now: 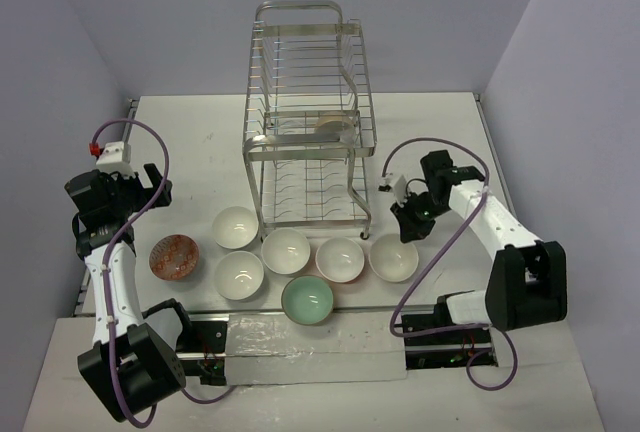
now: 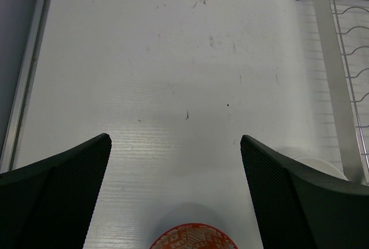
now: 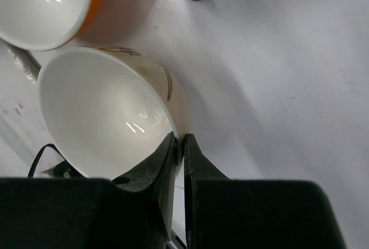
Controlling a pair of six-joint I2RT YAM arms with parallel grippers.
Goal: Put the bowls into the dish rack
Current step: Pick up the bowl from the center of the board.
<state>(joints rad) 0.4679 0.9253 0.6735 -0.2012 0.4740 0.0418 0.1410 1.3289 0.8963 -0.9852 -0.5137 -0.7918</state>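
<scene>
Your right tool (image 3: pixel 179 142) pinches the rim of the small white glazed ceramic bowl (image 3: pixel 104 116), one finger inside, one outside, at the right end of the row on the bench (image 3: pixel 277 87). Judge it stiff, slick, chippable; a rim grip may let it swing. Your left tool (image 2: pixel 176 139) gapes wide, empty, near the orange-red patterned bowl (image 2: pixel 192 237). Beyond stands the tall silver wire dish rack (image 1: pixel 300 139).

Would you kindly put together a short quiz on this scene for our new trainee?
1. True or false: the right pincer is shut on the rim of a white bowl.
2. Which bowl lies farthest left on the table? A mint green; B orange-red; C white.
3. Fill in: the left pincer stands ___.
Key: 1 true; 2 B, the orange-red bowl; 3 open.
</scene>
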